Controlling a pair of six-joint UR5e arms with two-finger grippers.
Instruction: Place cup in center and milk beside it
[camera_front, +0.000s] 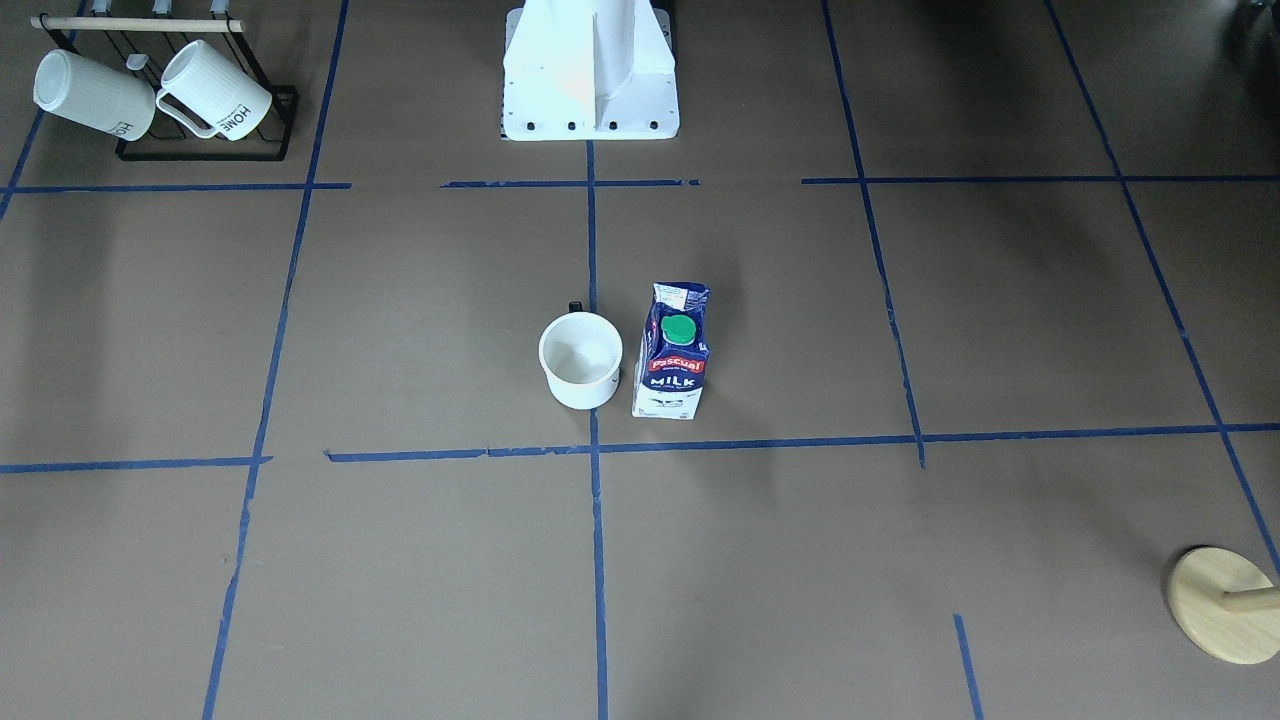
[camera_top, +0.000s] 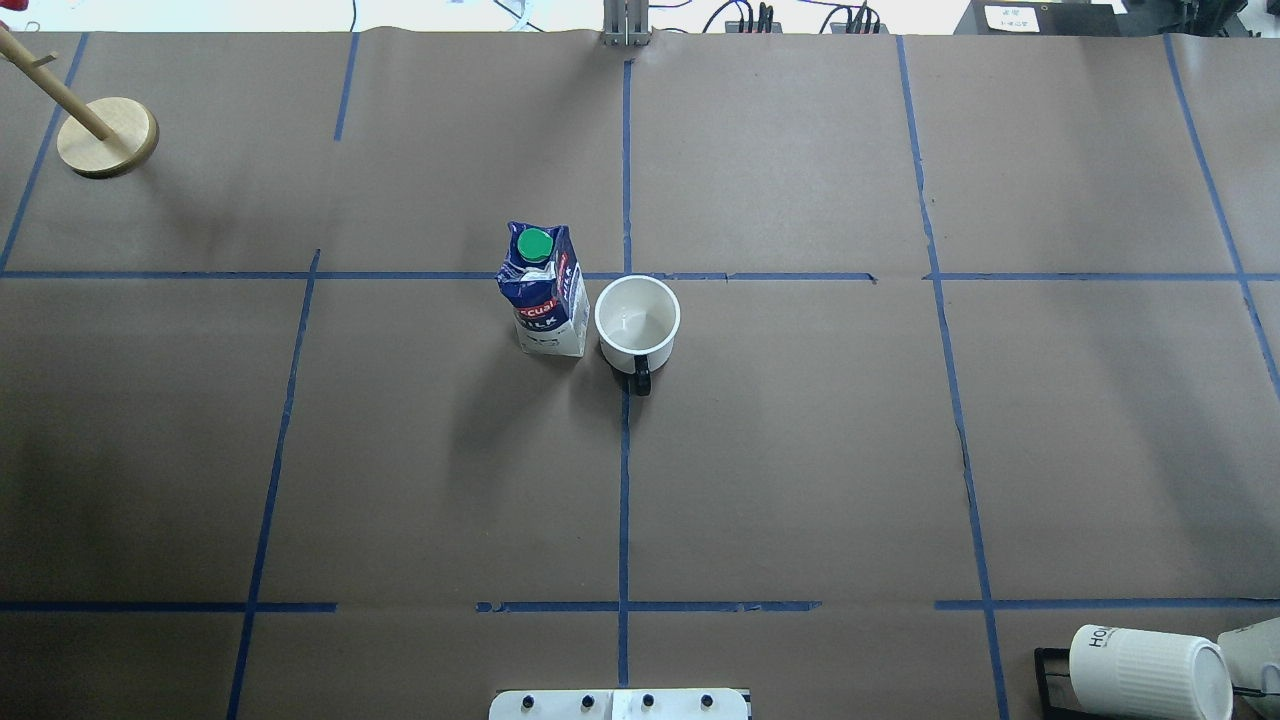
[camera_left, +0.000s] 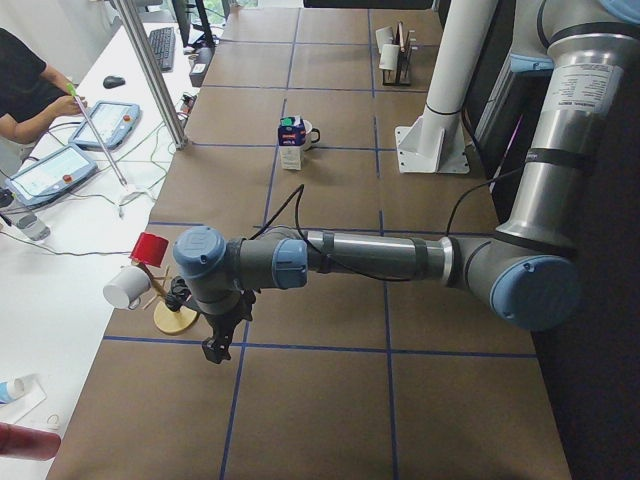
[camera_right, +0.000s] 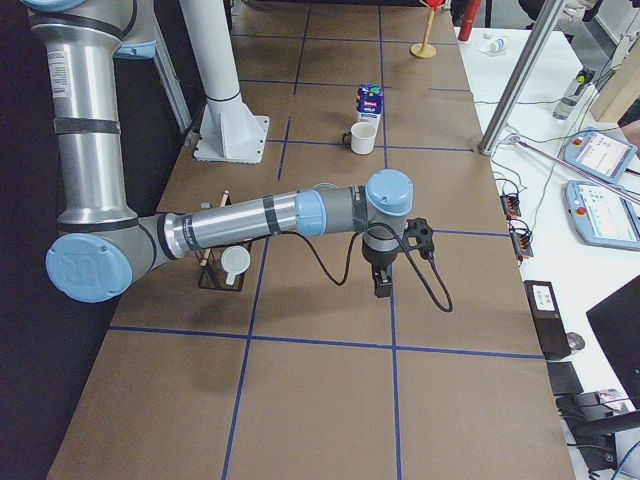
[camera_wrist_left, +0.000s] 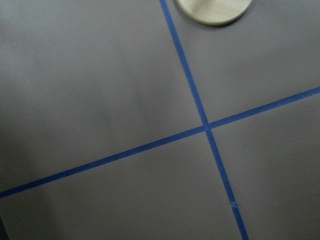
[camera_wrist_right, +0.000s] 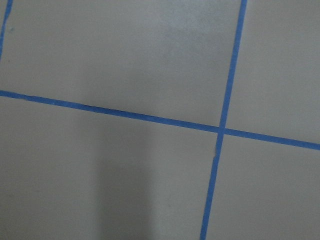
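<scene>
The cup (camera_top: 637, 320), a smooth white mug with a black handle toward the robot, stands upright on the central tape line beside the center crossing (camera_top: 626, 276). Its smiley face is hidden. It also shows in the front view (camera_front: 580, 360). The milk (camera_top: 545, 295), a blue and white carton with a green cap, stands upright close beside it on the robot's left, also in the front view (camera_front: 672, 355). My left gripper (camera_left: 215, 345) hangs over the table's left end, far from both. My right gripper (camera_right: 383, 285) hangs over the right end. Both are open.
A black rack with two ribbed "HOME" mugs (camera_front: 160, 95) stands at the robot's right near corner. A wooden stand (camera_top: 107, 137) is at the far left corner, close to the left gripper. The robot base (camera_front: 590, 70) sits at the near edge. An operator (camera_left: 30, 90) sits beyond the table.
</scene>
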